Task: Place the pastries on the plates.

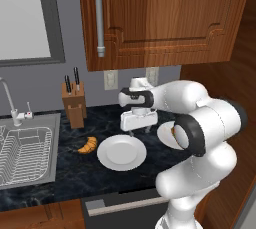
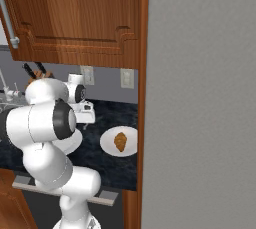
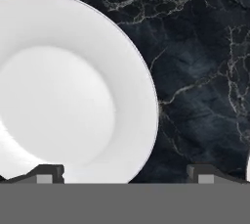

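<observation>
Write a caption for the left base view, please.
Open gripper above the counter; one croissant lies beside the empty plate.

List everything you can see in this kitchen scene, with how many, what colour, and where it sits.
Plates: two, white; one bare mid-counter, one at the counter's right end.
Croissants: two, golden-brown; one on the counter left of the bare plate, one on the right plate.
Knife block: one, wooden, by the back wall.
Sink: one, steel, at the left.
Cabinet: one, wooden, overhead.
Counter: one, black marble.
Claw: one, white, open, above the counter between the plates.
</observation>
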Robot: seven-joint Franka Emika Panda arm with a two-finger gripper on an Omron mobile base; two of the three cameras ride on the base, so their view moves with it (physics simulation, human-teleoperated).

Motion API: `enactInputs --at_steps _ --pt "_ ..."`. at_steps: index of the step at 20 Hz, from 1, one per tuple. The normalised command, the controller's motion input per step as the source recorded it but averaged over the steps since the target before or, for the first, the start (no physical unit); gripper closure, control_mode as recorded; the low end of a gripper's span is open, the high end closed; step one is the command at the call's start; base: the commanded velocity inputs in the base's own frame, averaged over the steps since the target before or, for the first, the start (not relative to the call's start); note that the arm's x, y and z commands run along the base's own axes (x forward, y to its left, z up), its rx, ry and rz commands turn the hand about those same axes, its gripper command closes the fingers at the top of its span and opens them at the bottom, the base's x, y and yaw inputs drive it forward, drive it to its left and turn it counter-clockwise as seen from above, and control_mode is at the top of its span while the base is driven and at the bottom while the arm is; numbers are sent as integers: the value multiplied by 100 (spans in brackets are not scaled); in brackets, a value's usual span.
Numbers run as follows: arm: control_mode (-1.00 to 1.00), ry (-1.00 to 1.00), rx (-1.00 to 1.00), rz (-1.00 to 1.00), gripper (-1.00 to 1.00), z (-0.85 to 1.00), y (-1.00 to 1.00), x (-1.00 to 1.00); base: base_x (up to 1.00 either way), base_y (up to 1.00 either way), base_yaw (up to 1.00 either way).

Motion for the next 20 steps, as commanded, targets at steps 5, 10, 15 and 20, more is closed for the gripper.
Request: enactInputs --at_steps 5,10,15,20 --pt "-100 0 0 0 -100 0 39 -26 0 0 0" --pt "-100 0 0 -1 -100 4 41 -12 0 0 0" --pt "-100 0 0 -2 -100 4 48 -1 0 0 0" --pt "-100 0 0 -3 -100 0 51 0 0 0 0"
